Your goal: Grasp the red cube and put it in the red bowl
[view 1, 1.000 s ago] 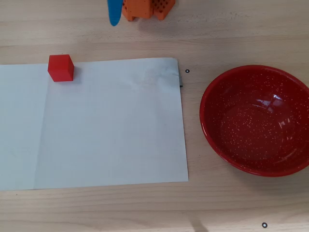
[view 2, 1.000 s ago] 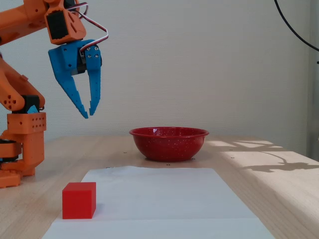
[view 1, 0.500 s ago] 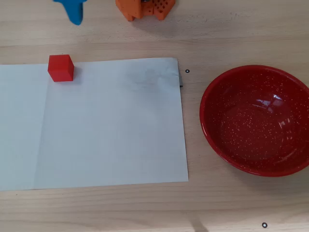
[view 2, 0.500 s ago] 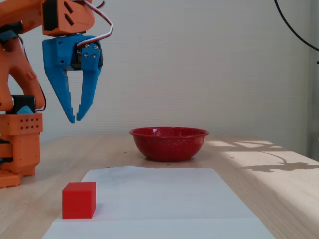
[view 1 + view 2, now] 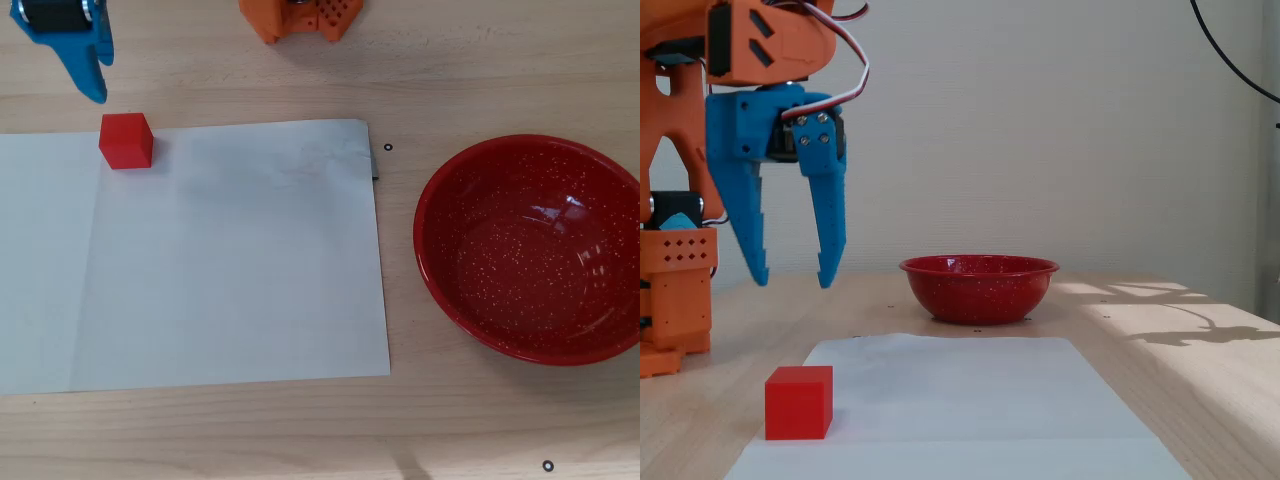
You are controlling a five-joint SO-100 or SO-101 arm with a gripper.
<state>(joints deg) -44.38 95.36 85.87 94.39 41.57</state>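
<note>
The tool (image 5: 793, 277) hangs open above the red cube (image 5: 798, 402), holding nothing. It should centre over the cube, descend straight, and straddle opposite faces before closing.

one small matte red cube (image 5: 126, 140), one large glossy speckled red bowl (image 5: 530, 250), one white paper sheet (image 5: 220, 260), one orange arm base (image 5: 675, 300), and one blue two-finger gripper (image 5: 793, 277) on a wooden table (image 5: 480, 60).
</note>
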